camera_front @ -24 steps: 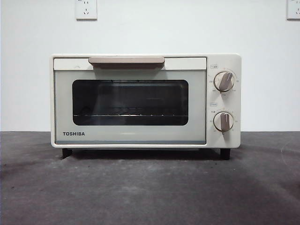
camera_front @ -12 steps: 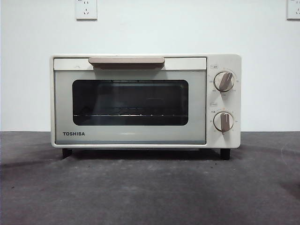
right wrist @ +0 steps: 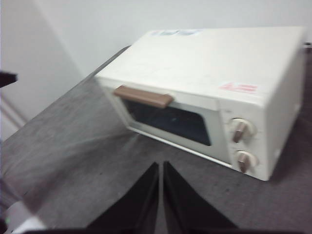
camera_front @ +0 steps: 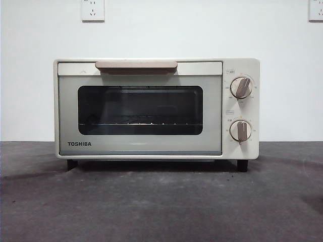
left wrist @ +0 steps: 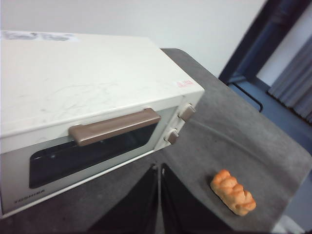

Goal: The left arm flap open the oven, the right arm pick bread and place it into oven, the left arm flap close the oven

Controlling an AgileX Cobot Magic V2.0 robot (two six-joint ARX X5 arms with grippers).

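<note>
Dark grey desk (camera_front: 161,201), white wall behind: the oven (camera_front: 156,108) stands shut, its bar handle (left wrist: 115,126) lying crosswise ahead of the left gripper (left wrist: 159,168), jaws together. The bread (left wrist: 232,192) lies on the oven's knob side. The right gripper (right wrist: 160,165), jaws together, is moving.

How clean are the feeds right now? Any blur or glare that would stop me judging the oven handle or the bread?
Front view: sharp and evenly lit, the oven handle crisp, soft shadow beneath. Left wrist view: slightly soft, but the bread reads clearly on the table. Right wrist view: blurriest, knob edges smeared; no bread there. No strong glare anywhere.
</note>
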